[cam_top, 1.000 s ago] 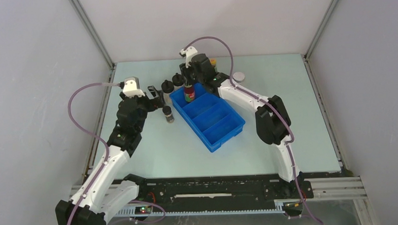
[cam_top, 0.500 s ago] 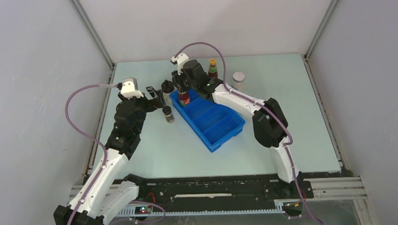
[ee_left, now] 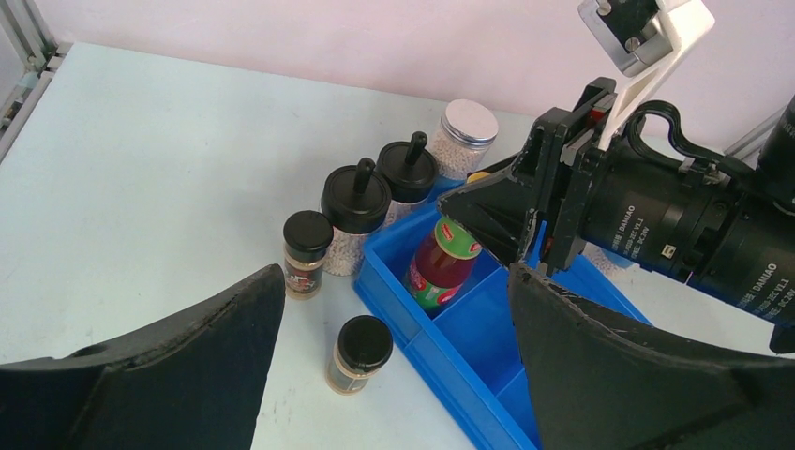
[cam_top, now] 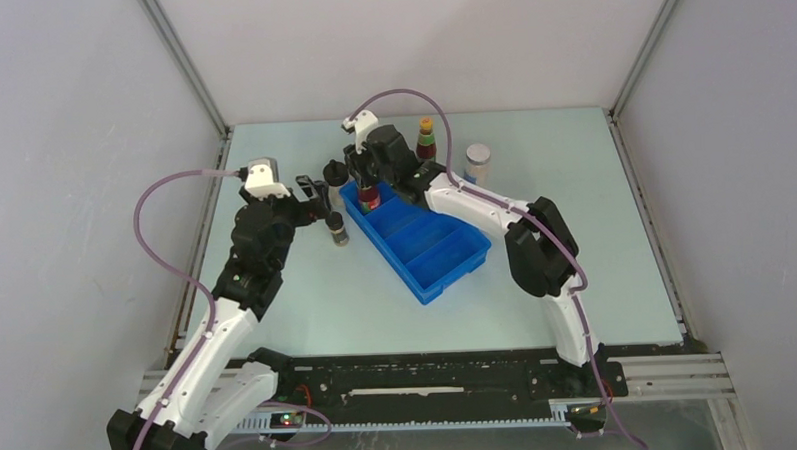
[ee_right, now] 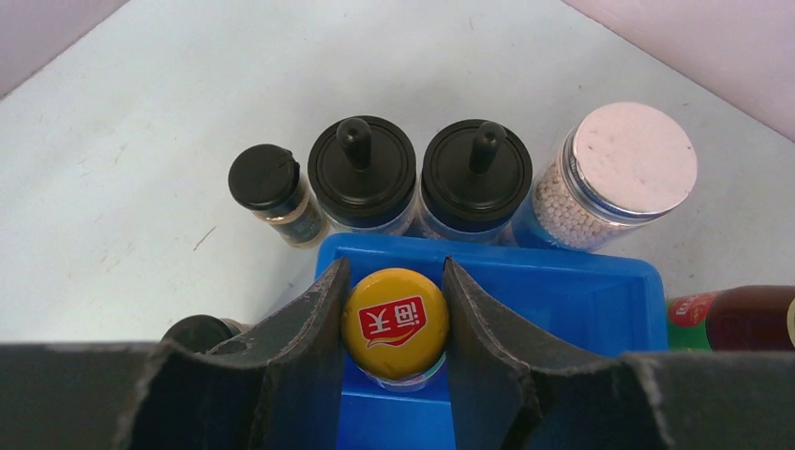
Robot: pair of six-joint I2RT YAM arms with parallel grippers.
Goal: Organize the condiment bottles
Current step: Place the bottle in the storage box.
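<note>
In the top view, the right arm goes from its base at the near right edge, bends at the elbow beside the blue divided plastic tray (cam_top: 446, 258), and stretches to the left over the tray's far end. The right gripper (cam_top: 370, 183) points left and slightly down and is closed on the neck of a tall dark-red bottle (cam_top: 370, 196), which is inside the tray's farthest compartment. The left arm rises from the near left corner and leans forward. The left gripper (cam_top: 319, 203) hangs with spread jaws and nothing between them, just beside a short black-lidded spice jar (cam_top: 337, 229) on the pale table (cam_top: 577, 279). A second dark-red bottle (cam_top: 426, 140) and a pale white-capped jar (cam_top: 478, 163) stand on the table behind the tray.

In the left wrist view, the left gripper's dark fingers (ee_left: 141, 384) stand wide apart at the lower edge. Between them appear the spice jar, the tray corner and the held bottle, a little tilted. I cannot tell if its bottom touches the tray floor. Beyond the tray stand another small black-lidded jar (ee_left: 306, 248) and two wider jars with black knob lids (ee_left: 356, 202).

In the right wrist view, the right gripper's dark fingers (ee_right: 314, 328) press on both sides of the bottle's yellow cap (ee_right: 394, 322), above the blue compartment. The four jars stand in a row just behind the tray wall.
</note>
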